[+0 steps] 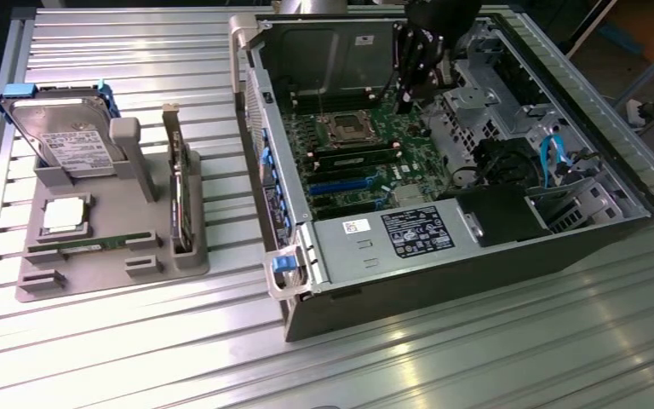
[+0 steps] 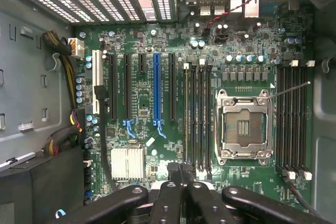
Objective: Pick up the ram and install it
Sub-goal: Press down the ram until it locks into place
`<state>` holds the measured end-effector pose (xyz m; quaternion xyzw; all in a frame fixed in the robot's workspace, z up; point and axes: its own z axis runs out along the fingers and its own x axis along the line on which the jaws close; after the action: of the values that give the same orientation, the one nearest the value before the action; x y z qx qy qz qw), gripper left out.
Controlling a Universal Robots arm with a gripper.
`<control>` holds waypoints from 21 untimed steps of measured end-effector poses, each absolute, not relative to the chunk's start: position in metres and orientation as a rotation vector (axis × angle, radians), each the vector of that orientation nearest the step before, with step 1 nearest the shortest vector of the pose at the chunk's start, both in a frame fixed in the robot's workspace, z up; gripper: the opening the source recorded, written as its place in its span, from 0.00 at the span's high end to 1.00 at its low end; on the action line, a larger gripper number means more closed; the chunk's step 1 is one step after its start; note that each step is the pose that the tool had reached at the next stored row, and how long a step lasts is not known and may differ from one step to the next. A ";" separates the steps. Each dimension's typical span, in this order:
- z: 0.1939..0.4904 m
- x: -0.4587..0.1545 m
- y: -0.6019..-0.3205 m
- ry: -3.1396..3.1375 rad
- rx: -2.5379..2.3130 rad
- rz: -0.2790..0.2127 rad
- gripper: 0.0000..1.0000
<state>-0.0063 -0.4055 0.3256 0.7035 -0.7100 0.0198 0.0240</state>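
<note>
Fingers (image 2: 173, 174) of the gripper (image 2: 180, 170) pressed shut, holding nothing, above the motherboard (image 2: 157, 87) slots

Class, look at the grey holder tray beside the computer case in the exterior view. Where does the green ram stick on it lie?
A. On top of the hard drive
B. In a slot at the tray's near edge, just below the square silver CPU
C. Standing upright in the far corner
B: the ram stick lies flat in the grey holder tray, just below the silver CPU.
</note>
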 end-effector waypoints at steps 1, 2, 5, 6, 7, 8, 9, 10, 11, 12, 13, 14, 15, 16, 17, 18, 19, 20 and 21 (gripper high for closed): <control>0.326 -0.006 -0.405 -2.197 2.177 0.061 0.89; 0.326 -0.006 -0.405 -2.197 2.177 0.061 0.89; 0.326 -0.006 -0.405 -2.197 2.177 0.061 0.89; 0.326 -0.006 -0.405 -2.197 2.177 0.061 0.89; 0.326 -0.006 -0.405 -2.197 2.177 0.061 0.89; 0.326 -0.006 -0.405 -2.197 2.177 0.061 0.89; 0.326 -0.006 -0.405 -2.197 2.177 0.061 0.89; 0.326 -0.006 -0.405 -2.197 2.177 0.061 0.89; 0.326 -0.006 -0.405 -2.197 2.177 0.061 0.89; 0.326 -0.006 -0.405 -2.197 2.177 0.061 0.89; 0.326 -0.006 -0.406 -2.200 2.174 0.061 0.89; 0.325 -0.006 -0.405 -2.211 2.162 0.061 0.89; 0.325 -0.006 -0.405 -2.223 2.150 0.060 0.89; 0.325 -0.006 -0.405 -2.238 2.134 0.060 0.89; 0.325 -0.006 -0.405 -2.254 2.117 0.059 0.89; 0.325 -0.006 -0.405 -2.267 2.102 0.059 0.89; 0.325 -0.006 -0.405 -2.288 2.078 0.058 0.89; 0.325 -0.006 -0.405 -2.305 2.060 0.057 0.89; 0.325 -0.006 -0.405 -2.325 2.037 0.056 0.89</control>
<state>-0.0063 -0.4055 0.3250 0.6586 -0.7518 0.0183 0.0251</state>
